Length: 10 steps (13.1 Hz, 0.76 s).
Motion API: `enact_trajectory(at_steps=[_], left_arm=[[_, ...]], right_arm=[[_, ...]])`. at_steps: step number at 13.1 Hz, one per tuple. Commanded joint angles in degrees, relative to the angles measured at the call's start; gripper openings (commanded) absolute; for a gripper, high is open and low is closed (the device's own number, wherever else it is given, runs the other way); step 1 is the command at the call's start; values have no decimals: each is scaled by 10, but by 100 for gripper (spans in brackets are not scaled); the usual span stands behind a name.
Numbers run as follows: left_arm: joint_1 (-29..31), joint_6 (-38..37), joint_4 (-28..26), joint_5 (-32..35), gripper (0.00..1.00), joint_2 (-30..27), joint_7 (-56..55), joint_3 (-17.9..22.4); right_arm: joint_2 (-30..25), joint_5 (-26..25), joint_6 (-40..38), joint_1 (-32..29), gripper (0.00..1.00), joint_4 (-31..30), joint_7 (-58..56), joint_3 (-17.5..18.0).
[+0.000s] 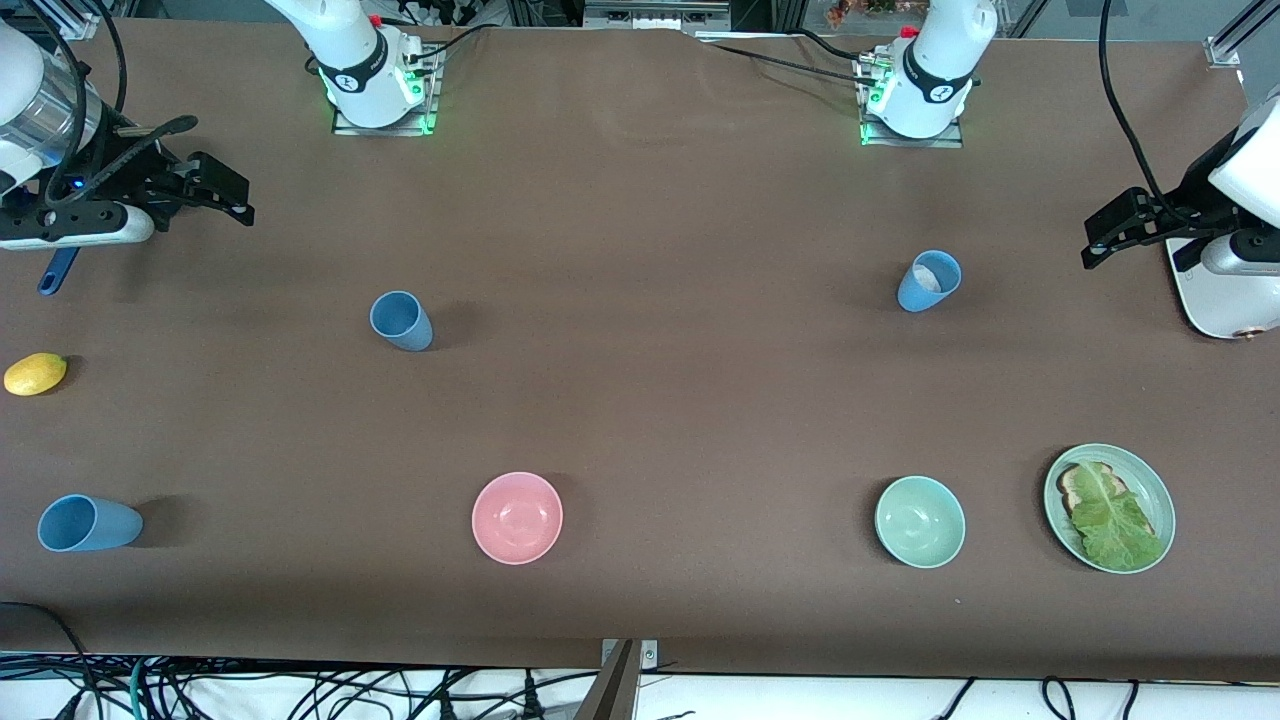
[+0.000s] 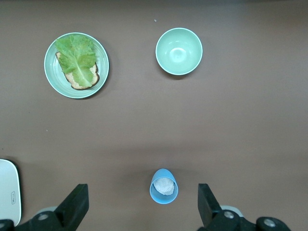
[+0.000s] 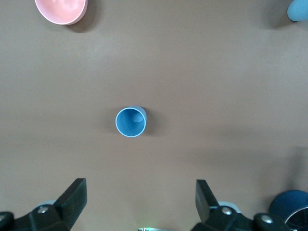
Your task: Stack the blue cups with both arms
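Nearest the front camera, a blue cup (image 1: 88,523) is standing at the right arm's end of the table (image 1: 680,400), level with a pink bowl (image 1: 517,517), a pale green bowl (image 1: 920,521) and a green plate (image 1: 1157,497) carrying toast under a lettuce leaf (image 1: 1115,522); the plate is sitting toward the left arm's end. A yellow lemon (image 1: 35,373) is lying farther back at the right arm's end.

Farther from the camera, a second blue cup (image 1: 401,320) is standing upright, mouth up, well apart from the pink bowl. The right wrist view is looking straight down into it (image 3: 131,121), with the pink bowl (image 3: 61,10) at the frame edge and another cup (image 3: 298,9) just showing in a corner. A third blue cup with a whitish inside (image 1: 929,281) is standing toward the left arm's end, farther back than the pale green bowl; the left wrist view is showing it (image 2: 164,186) between the two jaws, well below them.

The right gripper (image 1: 205,190) is hanging over the right arm's end of the table, its jaws spread wide and holding nothing. The left gripper (image 1: 1115,230) is hanging over the left arm's end, jaws likewise apart and empty. A white device (image 1: 1220,300) is sitting just under the left gripper.
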Motion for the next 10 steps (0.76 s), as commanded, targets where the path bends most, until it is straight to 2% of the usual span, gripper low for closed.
enact_trajectory(at_steps=[1, 10], left_arm=[[-2, 10, -12, 2, 100, -10, -2, 0], [-3, 6, -10, 2, 100, -8, -3, -1]], right_arm=[[-7, 11, -1, -2, 100, 3, -8, -2], [-7, 5, -1, -1, 100, 3, -8, -5]])
